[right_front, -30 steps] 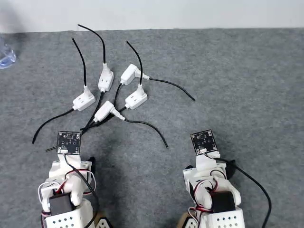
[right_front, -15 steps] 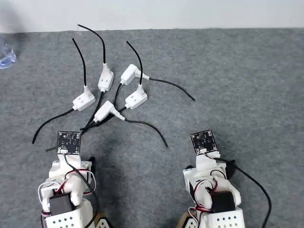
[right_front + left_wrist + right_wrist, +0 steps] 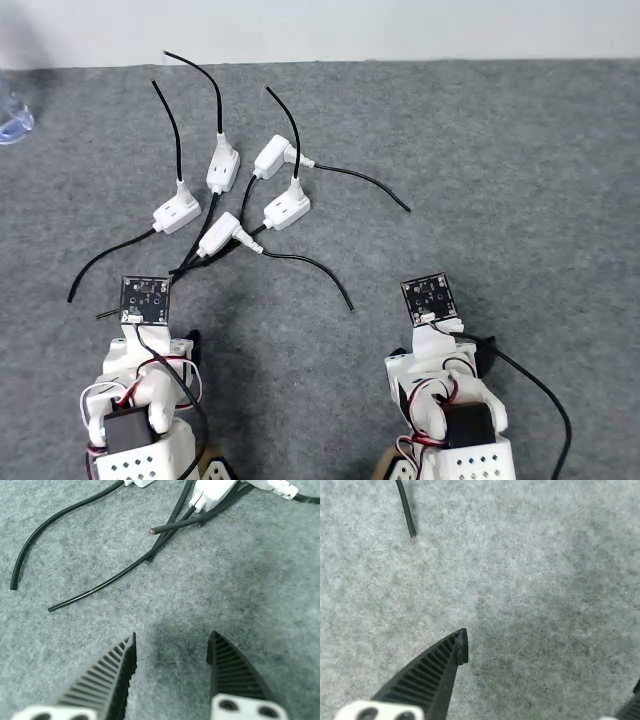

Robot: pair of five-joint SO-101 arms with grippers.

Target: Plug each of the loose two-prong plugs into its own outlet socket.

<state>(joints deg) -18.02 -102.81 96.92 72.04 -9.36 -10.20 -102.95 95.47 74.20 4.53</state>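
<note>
Grey felt-topped bench [image 3: 520, 180]: white L arm [image 3: 140, 400] and R arm [image 3: 445, 400] sit at its near edge. L gripper [image 3: 172, 640] has its jaws apart, R gripper [image 3: 550, 660] is spread wider, both over the felt. Five white plastic plug-and-socket pieces [image 3: 286, 210] on thin black cords [image 3: 330, 270] lie clustered toward the far-left corner.

The corded plugs and sockets [image 3: 220, 235] are lying bunched on the bench [image 3: 520, 180], toward its far left, with their cords fanning outward. The left tool [image 3: 172, 642] is hanging over the near side, just before the nearest cord ends [image 3: 150, 531]. The right tool [image 3: 550, 660] is hanging to its right, well apart from the bunch.
</note>
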